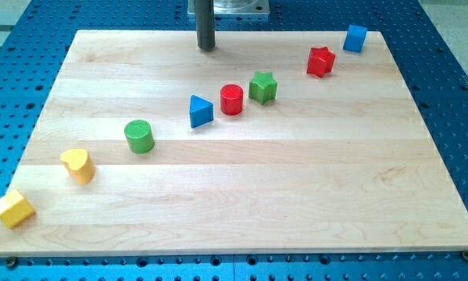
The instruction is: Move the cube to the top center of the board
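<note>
The blue cube (355, 37) sits at the board's top right corner. My tip (208, 48) rests on the wooden board (241, 195) at the top centre, far to the left of the blue cube, with no block touching it. A red star (320, 62) lies just below and left of the cube.
A green star (262, 87), a red cylinder (231, 99) and a blue triangle (200, 111) run diagonally across the middle. A green cylinder (139, 136), a yellow heart (78, 165) and a yellow block (12, 208) continue to the bottom left corner.
</note>
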Tool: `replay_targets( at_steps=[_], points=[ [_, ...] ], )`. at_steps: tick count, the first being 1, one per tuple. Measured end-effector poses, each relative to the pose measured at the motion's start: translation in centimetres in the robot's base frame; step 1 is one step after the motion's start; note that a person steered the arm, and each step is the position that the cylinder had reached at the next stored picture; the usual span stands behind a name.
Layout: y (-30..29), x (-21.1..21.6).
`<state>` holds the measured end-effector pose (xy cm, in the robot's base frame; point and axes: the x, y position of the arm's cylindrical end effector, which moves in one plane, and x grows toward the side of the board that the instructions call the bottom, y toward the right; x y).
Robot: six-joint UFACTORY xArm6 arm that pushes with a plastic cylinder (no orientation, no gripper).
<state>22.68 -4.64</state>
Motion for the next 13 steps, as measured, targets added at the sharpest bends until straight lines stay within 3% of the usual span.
replay_targets(
  at_steps=[7,8,11,13],
  points=[
    [0.1,1.0],
    [2.2,0.4],
    [22.1,1.2],
    [30.2,4.3]
  ],
)
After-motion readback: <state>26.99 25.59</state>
